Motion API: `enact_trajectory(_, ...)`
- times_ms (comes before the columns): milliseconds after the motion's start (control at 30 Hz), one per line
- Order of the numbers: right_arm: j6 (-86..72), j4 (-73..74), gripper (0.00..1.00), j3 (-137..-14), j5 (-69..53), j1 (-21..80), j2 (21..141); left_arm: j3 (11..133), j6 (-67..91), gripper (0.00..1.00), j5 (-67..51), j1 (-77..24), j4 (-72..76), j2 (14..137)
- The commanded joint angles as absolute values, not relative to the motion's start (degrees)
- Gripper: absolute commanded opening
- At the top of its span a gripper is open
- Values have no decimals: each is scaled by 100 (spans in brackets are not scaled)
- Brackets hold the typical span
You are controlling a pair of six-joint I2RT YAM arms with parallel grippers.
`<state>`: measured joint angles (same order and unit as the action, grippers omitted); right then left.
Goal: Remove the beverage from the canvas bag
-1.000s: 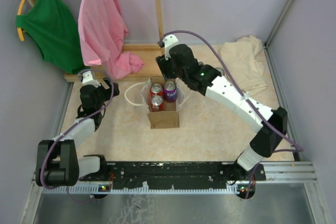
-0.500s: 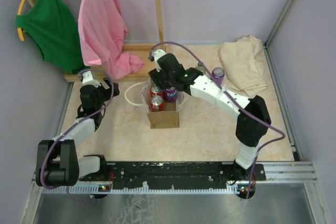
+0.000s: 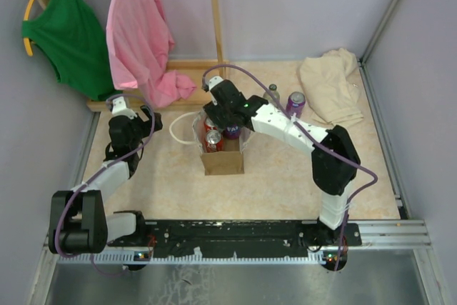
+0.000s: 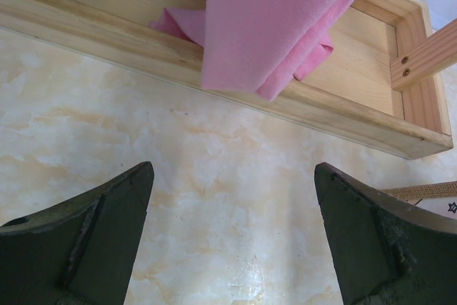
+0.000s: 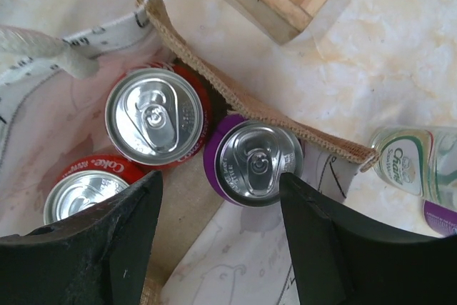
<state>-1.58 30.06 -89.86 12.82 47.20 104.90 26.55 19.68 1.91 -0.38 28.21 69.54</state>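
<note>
**benchrat:** So, how many drinks are you looking at, and where's the bag sitting?

**yam_driver:** I'm counting three cans standing upright inside the canvas bag point(image 3: 222, 156). That's two red cans point(image 5: 153, 116) along its left side and one purple can point(image 5: 253, 162) tucked in the far right corner. Outside it, a second purple can point(image 3: 295, 103) and one clear bottle point(image 3: 272, 93) are standing on the table point(image 3: 285, 176), near a beige cloth point(image 3: 332, 87). The bag is sitting mid-table between my two arms, mouth gaping upward. It's looking small and boxy, tan-brown with a rough woven rim, with one white loop handle point(image 3: 173, 128) flopping out to its left.

**benchrat:** And the grippers?

**yam_driver:** My right gripper point(image 5: 218, 198) is hovering over the bag's mouth with its fingers apart, gripping nothing. One finger is overlapping the purple can's rim in the wrist view, and I can't tell if it's touching. My left gripper point(image 4: 232, 198) is hanging wide open over bare tabletop, off to the left. It's facing a wooden frame point(image 4: 107, 41) with a pink shirt point(image 4: 285, 26) draping into it.
</note>
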Motion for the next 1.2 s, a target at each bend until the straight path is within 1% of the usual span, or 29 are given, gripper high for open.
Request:
enact_trajectory(0,-239,2986,67,-8930,1454,4739,10529,2716,1976,100,122,-52,2889,6963)
enact_trajectory(400,-251,3103,71,-8846,1767,4619,10566,2735,1978,100,95,-48,2917,7033)
enact_trajectory(567,-167,3173,75,-8932,1904,4554,10729,2785,1986,100,65,-52,2938,7074)
enact_trajectory(867,-139,3063,83,-8917,1663,4412,10898,2805,1983,100,42,-48,2934,7082)
enact_trajectory(1167,-71,2822,84,-8838,1737,4397,11130,2752,2012,100,26,-53,2944,7099)
